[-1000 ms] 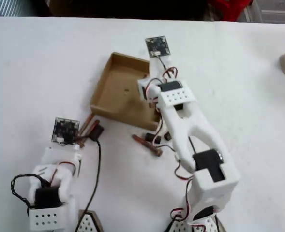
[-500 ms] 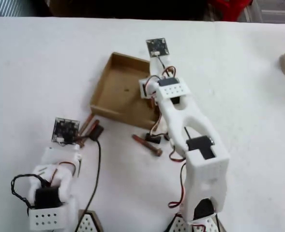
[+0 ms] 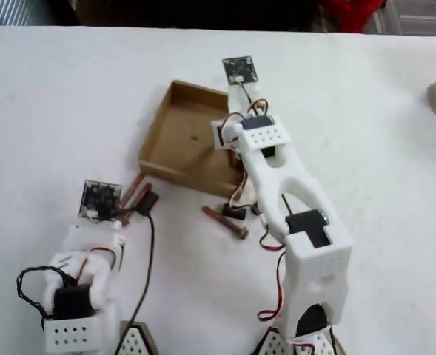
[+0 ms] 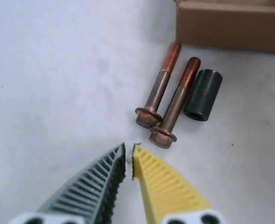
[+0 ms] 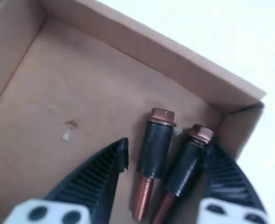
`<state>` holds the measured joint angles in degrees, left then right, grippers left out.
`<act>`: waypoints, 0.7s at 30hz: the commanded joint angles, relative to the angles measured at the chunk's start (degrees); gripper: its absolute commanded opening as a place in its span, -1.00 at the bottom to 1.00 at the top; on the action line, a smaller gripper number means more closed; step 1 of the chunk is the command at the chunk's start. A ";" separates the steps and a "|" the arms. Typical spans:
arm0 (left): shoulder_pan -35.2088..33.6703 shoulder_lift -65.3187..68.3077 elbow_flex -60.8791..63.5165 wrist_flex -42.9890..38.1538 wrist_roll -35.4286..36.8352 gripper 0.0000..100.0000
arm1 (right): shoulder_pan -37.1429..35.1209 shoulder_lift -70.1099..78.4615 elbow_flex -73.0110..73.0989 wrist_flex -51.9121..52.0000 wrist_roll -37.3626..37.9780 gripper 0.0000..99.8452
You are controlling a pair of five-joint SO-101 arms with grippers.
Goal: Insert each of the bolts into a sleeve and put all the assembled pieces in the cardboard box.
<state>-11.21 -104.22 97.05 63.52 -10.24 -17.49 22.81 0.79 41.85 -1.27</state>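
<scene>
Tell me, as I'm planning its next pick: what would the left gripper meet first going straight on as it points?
Probably the head of the nearer bolt, lying just ahead of the left gripper; it sits slightly off-line, so the tips might slip past.

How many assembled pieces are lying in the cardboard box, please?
2 pieces, side by side in a cardboard box corner beneath the open right gripper; more may be hidden.

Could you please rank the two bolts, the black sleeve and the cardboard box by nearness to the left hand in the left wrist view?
1. The two bolts, heads toward the left hand: too close to call.
2. Black sleeve, beside the bolts.
3. Cardboard box, farthest, beyond them all.
</scene>
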 commanded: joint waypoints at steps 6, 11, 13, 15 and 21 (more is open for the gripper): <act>-0.57 -0.31 -0.09 0.18 -0.53 -0.88 | 0.40 -14.02 -1.67 14.81 0.00 -0.53; -0.57 -0.31 -0.09 0.18 -0.53 -0.88 | 2.07 -16.92 -1.58 21.76 -0.44 -0.53; -0.57 -0.31 -0.09 0.18 -0.53 -0.88 | 3.47 -17.54 -1.58 24.13 -0.53 -0.56; -0.57 -0.31 -0.09 0.18 -0.53 -0.88 | 5.23 -17.98 -1.58 26.33 -1.41 -0.67; -0.57 -0.31 -0.09 0.18 -0.53 -0.88 | 9.71 -17.80 -1.05 31.78 -7.47 -0.93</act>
<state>-11.21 -104.22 97.05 63.52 -10.24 -9.93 8.04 0.79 71.74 -7.52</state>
